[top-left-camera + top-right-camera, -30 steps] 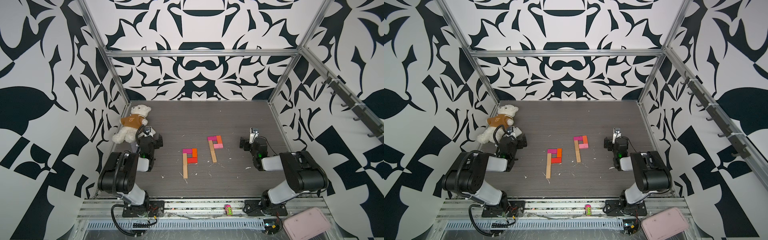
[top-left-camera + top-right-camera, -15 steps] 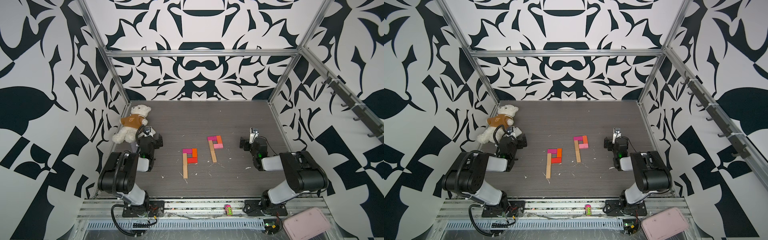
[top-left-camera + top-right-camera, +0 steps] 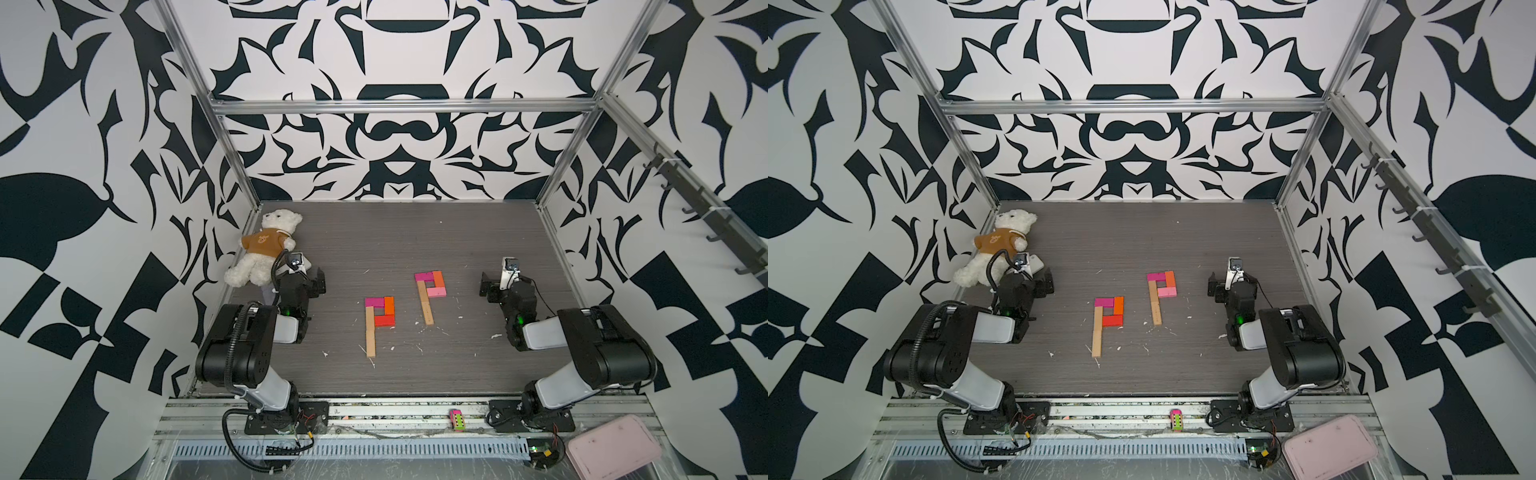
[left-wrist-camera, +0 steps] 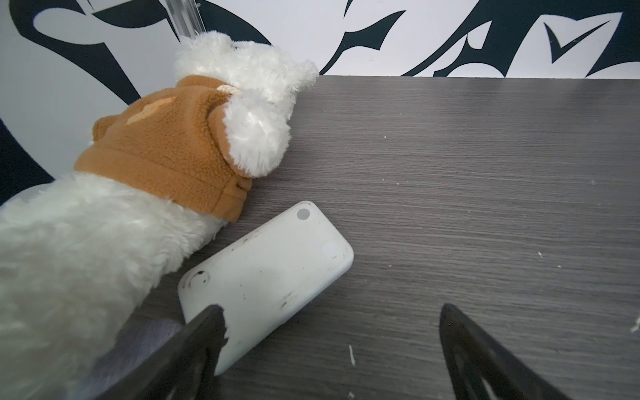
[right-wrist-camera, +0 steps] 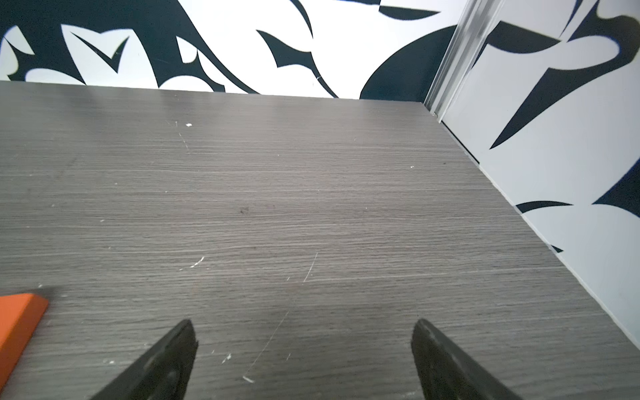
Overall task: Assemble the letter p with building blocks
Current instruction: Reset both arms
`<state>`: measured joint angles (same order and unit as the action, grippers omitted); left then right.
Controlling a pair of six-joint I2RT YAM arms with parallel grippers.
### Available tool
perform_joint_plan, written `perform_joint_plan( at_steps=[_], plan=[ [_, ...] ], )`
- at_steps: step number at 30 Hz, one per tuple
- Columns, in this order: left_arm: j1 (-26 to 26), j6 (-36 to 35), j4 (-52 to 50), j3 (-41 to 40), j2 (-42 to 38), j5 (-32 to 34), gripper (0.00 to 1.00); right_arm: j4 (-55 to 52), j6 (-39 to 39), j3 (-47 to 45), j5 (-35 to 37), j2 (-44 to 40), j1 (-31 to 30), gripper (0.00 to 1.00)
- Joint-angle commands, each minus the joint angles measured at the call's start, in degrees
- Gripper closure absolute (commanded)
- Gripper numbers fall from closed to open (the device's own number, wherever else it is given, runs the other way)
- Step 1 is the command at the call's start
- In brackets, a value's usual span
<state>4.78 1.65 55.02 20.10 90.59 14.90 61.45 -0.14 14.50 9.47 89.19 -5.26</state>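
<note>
Little change over the last second: my left arm sits as it was, my right arm has shifted slightly, and nothing on the surface (image 3: 415, 232) has moved. My left gripper (image 4: 330, 308) is at the left side with its jaws spread wide and empty. It hangs over bare surface just beside a flat white case (image 4: 266, 270) and the teddy bear (image 3: 266, 249). My right gripper (image 5: 303, 322) is at the right side, also wide open and holding nothing. The building blocks (image 3: 370, 336) lie between the two arms, laid out as two letters. The left-hand P (image 3: 384, 320) has a tan stem and a bowl of magenta, orange and red. The right-hand P (image 3: 436, 292) sits a little farther back, with a tan stem and a bowl of magenta, orange and light pink. An orange block (image 5: 17, 318) shows one corner at the edge of the right wrist view, near my right gripper but not touching it. I see no loose block anywhere on the surface. Judgement: with both grippers empty and clear of the letters and only my right arm moving slightly, the task looks finished, with nothing left to pick. The joints between blocks look closed from above, though the top views are too small to rule out slight gaps.
</note>
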Motion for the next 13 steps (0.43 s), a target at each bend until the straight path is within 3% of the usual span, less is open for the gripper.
perform_joint_plan(
  at_steps=[1, 3, 13],
  plan=[
    [-0.2, 0.4, 0.8, -0.1, -0.8, -0.6, 0.01, -3.9, 0.6, 2.9, -0.5, -0.5, -0.1, 0.00],
    [-0.3, 0.3, 0.8, -0.1, -0.8, -0.7, 0.01, -9.2, 1.4, 5.2, -2.3, -0.8, -0.1, 0.00],
    [-0.3, 0.3, 0.8, -0.1, -0.8, -0.7, 0.01, -9.3, 0.6, 5.9, -0.2, -0.1, 0.0, 0.00]
  ],
)
